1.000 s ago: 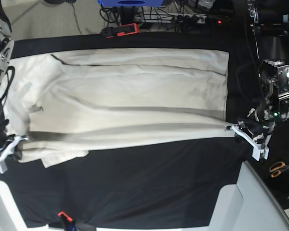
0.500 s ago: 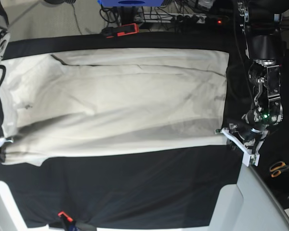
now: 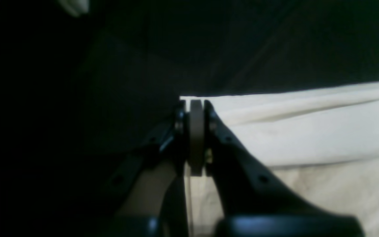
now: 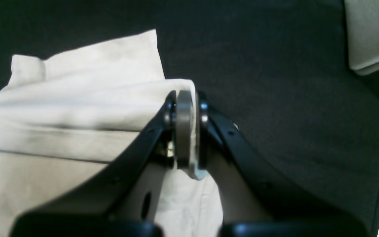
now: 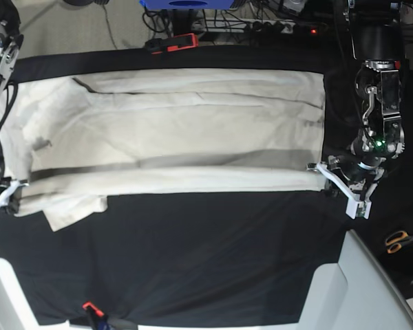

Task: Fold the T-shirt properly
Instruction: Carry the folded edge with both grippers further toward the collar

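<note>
The cream T-shirt (image 5: 179,130) lies spread lengthwise over the black table cloth (image 5: 213,261), its far long edge doubled into a fold. My left gripper (image 5: 315,168) is shut on the shirt's far left corner; the left wrist view shows that gripper (image 3: 196,103) pinching the cream T-shirt (image 3: 308,131) corner. At the right end my right gripper (image 5: 12,184) is shut on the folded edge, and the right wrist view shows this gripper (image 4: 184,95) with the T-shirt (image 4: 61,98) cloth wrapped over one pad. A sleeve (image 5: 72,210) sticks out beyond the fold at the right.
A red-and-black clamp (image 5: 172,43) sits at the table's near edge and a small red clamp (image 5: 89,307) at the far edge. A pale grey bin (image 5: 372,289) fills the far left corner, with orange scissors (image 5: 399,240) beside it. Cables and a power strip (image 5: 275,26) lie on the near side of the table.
Both grippers have carried the shirt's far edge toward the near side after a dip toward the far side. The fold line sits nearer and the right sleeve shows again.
</note>
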